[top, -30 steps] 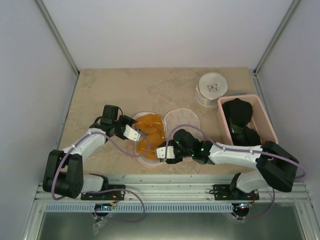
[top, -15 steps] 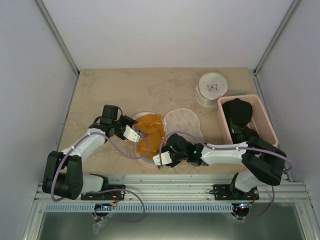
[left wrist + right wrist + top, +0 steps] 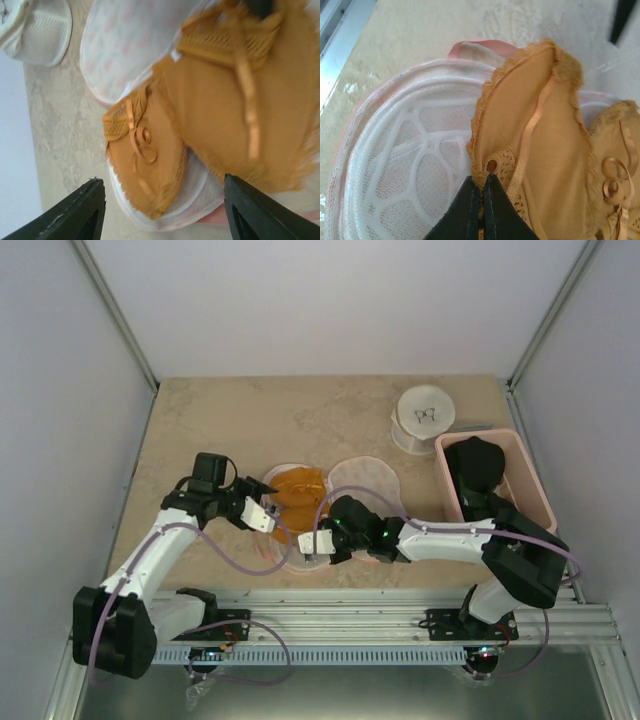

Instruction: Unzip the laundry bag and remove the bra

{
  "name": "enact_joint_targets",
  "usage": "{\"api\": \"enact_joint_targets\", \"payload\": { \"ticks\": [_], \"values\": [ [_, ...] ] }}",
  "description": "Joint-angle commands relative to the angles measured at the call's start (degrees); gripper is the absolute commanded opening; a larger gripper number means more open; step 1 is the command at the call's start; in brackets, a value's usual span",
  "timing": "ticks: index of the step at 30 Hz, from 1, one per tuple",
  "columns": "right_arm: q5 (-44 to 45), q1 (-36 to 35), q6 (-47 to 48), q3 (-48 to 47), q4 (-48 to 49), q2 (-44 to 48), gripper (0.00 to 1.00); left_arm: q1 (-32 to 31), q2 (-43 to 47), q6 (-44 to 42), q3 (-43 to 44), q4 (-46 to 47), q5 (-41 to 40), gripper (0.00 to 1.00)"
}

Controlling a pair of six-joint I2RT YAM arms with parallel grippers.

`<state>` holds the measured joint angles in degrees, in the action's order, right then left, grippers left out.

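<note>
Right end effector: bra; bin aside

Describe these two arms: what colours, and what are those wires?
The left arm and right arm have white links between black joints, each trailed by a lilac cable. The left gripper and right gripper are white with black fingers. Green lights dot the right wrist.

"Where does the flat, cream-pink fabric laundry bag with the orange-red print lie?"

"I see it centre-front in the overhead view, unzipped; its printed flap is spread open to the right; white mesh shows in the left half."

"And the orange-yellow padded bra?"

"I see it lying on that mesh half; both cups, the lace edging and loose straps are exposed."
</note>
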<state>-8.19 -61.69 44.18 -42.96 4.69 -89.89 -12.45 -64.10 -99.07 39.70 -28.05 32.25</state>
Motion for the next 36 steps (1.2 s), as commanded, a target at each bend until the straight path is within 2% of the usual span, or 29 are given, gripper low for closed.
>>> {"api": "enact_joint_targets", "payload": {
  "ticks": [1, 4, 9, 17, 22, 25, 28, 30, 33, 35, 36],
  "values": [
    [-10.3, 3.9, -10.4, -1.1, 0.5, 2.2, 0.01, -2.3, 4.0, 3.6, 2.6, -17.1, 9.0, 0.67],
    [-12.5, 5.2, -13.1, -1.1, 1.4, 2.2, 0.01, -6.7, 6.8, 7.8, 1.4, -21.6, 10.2, 0.70],
    [-14.6, 5.9, -14.2, -0.9, 4.1, 2.5, 0.00, -13.6, 11.3, 28.5, -4.4, -8.0, 8.4, 0.72],
    [-17.4, 6.5, -15.6, -0.2, 8.0, 3.4, 0.01, -16.4, 8.2, 40.3, -9.2, 3.3, 4.1, 0.60],
    [-17.4, 6.7, -15.4, -0.3, 7.3, 3.4, 0.00, -17.4, 7.8, 38.4, -10.7, 6.1, 5.4, 0.44],
    [-17.7, 6.8, -15.3, -0.2, 6.9, 3.4, 0.01, -17.6, 7.7, 36.2, -10.7, 5.4, 6.9, 0.23],
    [-17.8, 7.7, -16.0, 0.0, 6.9, 4.3, 0.12, -17.6, 8.0, 34.3, -10.7, 4.1, 7.6, 0.00],
    [-19.9, 10.5, -17.3, 0.6, 7.0, 6.3, 0.22, -17.6, 8.4, 33.4, -10.9, 3.3, 7.1, 0.00],
    [-32.5, 18.2, -22.1, 1.2, 8.4, 9.4, 0.49, -17.6, 8.7, 32.1, -11.1, 2.2, 6.5, 0.00],
    [-39.4, 23.0, -26.2, 0.5, 9.8, 10.1, 0.59, -17.6, 8.9, 32.1, -11.2, 2.4, 6.4, 0.00],
    [-42.1, 24.8, -28.1, -0.3, 10.5, 9.6, 0.60, -17.6, 8.8, 32.0, -11.3, 2.6, 6.4, 0.00]
  ]
}}
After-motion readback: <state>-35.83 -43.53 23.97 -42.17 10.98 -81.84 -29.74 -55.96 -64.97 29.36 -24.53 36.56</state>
